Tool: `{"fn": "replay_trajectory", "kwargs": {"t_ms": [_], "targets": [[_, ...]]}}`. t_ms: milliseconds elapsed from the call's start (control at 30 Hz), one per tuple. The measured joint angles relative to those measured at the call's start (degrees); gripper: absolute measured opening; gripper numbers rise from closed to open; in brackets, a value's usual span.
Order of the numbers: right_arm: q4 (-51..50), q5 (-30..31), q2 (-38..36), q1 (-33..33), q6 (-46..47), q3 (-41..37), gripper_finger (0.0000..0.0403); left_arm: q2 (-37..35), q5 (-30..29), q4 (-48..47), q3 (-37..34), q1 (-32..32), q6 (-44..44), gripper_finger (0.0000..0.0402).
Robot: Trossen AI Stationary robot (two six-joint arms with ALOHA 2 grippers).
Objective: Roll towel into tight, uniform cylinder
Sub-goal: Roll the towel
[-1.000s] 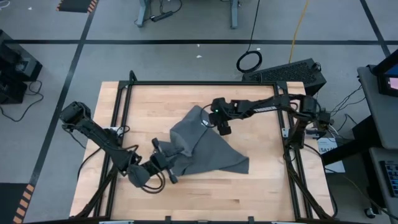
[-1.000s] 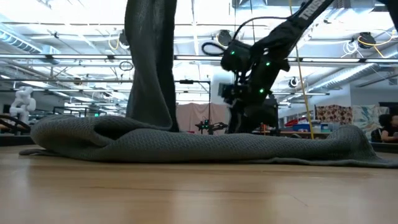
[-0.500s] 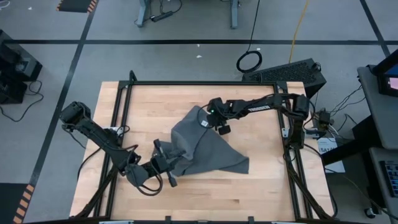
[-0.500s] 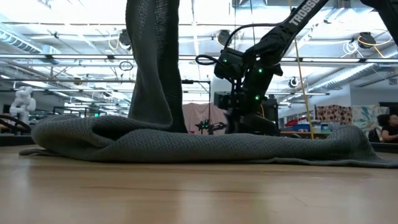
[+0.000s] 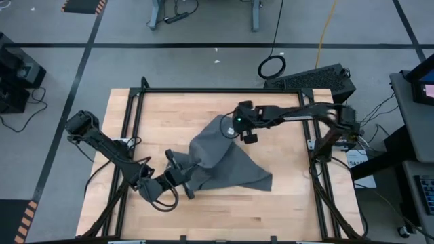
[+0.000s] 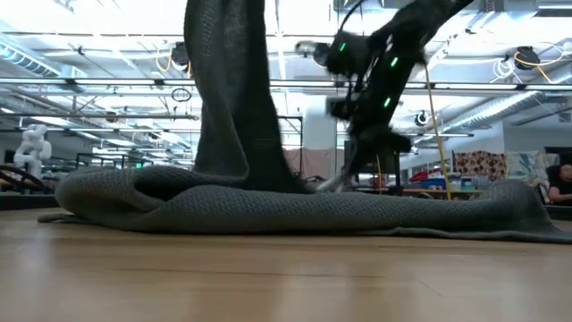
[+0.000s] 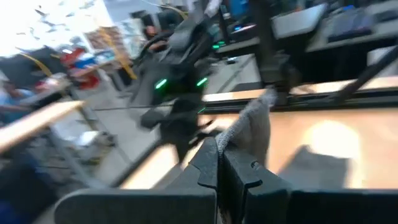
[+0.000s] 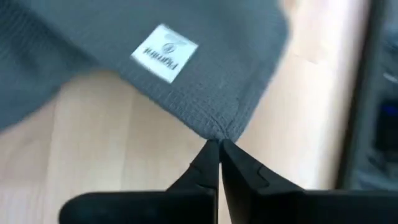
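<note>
— How is the towel (image 5: 224, 159) placed against the table's edges?
— It is spread across the middle of the wooden table (image 5: 285, 203), and bare wood is left on every side, most of it toward the near edge and the far left corner. A black frame (image 5: 203, 90) is run along the table's border.

— How does the cloth look?
— A dark grey, waffle-textured sheet is seen, crumpled and unrolled, with one part drawn upward in the low view.

— And the claws?
— The right gripper (image 8: 217, 149) is pinched together on a far corner of the towel. The left gripper (image 7: 221, 163) is clamped on the near left edge.

— Any writing?
— A small white tag (image 8: 165, 52) is sewn near the pinched corner; its print cannot be read.
</note>
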Motion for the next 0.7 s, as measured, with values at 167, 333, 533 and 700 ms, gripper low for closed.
{"fn": "replay_trajectory", "kwargs": {"t_ms": [167,333,533,700], "targets": [[-8.04,5.31,-15.17,3.11,8.92,0.01,0.0002,-1.06,-0.36,10.05,-0.07,2.46,14.72,0.0002],[-11.63,5.29,-31.06,9.37,19.78,0.18,0.0003,-3.66,8.86,26.68,-0.06,4.56,36.56,0.0002],[-11.57,18.55,-42.19,18.96,22.33,5.85,0.0001,-11.01,19.57,40.50,0.09,10.81,52.52,0.0002],[-6.79,24.72,-43.06,20.48,12.40,12.90,0.0001,-17.91,29.57,36.17,0.09,21.00,49.90,0.0002]]}}
